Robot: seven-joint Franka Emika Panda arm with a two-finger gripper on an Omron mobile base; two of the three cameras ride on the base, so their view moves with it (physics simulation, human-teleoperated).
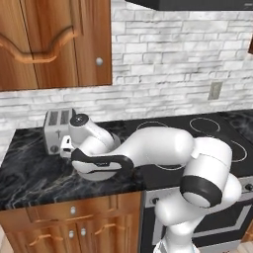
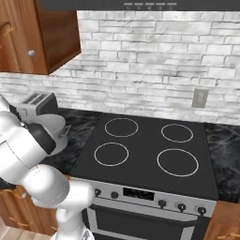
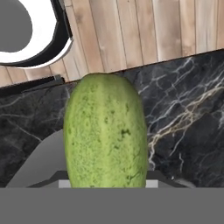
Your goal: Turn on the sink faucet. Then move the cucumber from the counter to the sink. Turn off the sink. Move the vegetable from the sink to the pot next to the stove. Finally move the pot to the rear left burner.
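1. Hand view: the cucumber stands close against the camera, apparently gripped in the hand, though the fingertips themselves are hidden behind it. It hangs above the black marble table, with wooden floor showing past the table's edge.
2. Left base view: the arm folds low over the table, just in front of the toaster; the pot seems to lie beneath the wrist, but I cannot tell.
3. Judged step: dropping the vegetable into the pot. Centre it over the opening, lower it inside the rim, then release.
4. Keep the grip steady; releasing early risks a roll toward the table edge.
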